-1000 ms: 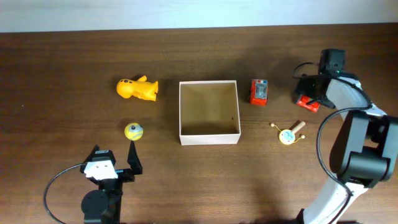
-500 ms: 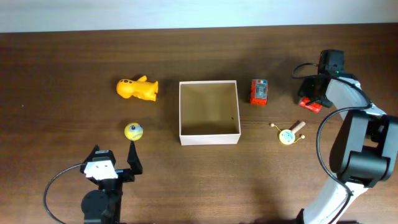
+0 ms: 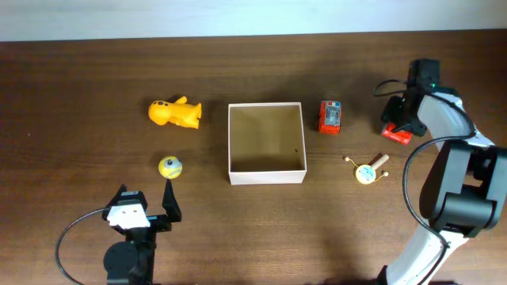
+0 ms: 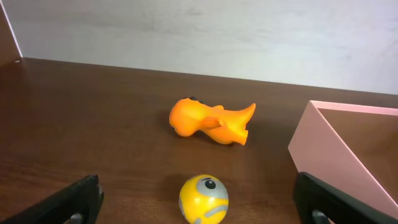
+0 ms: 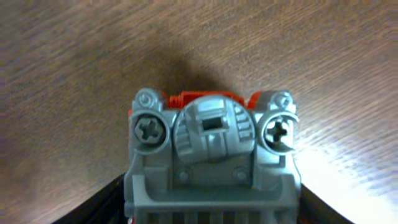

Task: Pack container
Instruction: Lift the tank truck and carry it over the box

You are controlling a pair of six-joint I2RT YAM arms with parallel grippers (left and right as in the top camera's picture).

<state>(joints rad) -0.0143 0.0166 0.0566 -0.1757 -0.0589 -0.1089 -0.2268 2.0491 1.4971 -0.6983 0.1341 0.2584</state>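
- Dark wood table; the container sits mid-table with nothing in it yet.
- Far right, the right end effector looks clamped on a red toy. The left end effector gapes wide.
- I'd call this the pick-up step. Next: lift, then carry it left over the container.

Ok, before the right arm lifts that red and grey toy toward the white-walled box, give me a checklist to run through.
1. Position: right gripper sits over the red and grey plastic toy: ok.
2. Grip: jaws firmly closed on that toy: cannot tell; the wrist view shows only the toy up close.
3. Room: white-walled, cardboard-floored container has nothing inside: ok.
4. Path: straight line to the container free: not ok; a small red boxy toy sits between.
5. Other arm: left gripper open and away from the container: ok.
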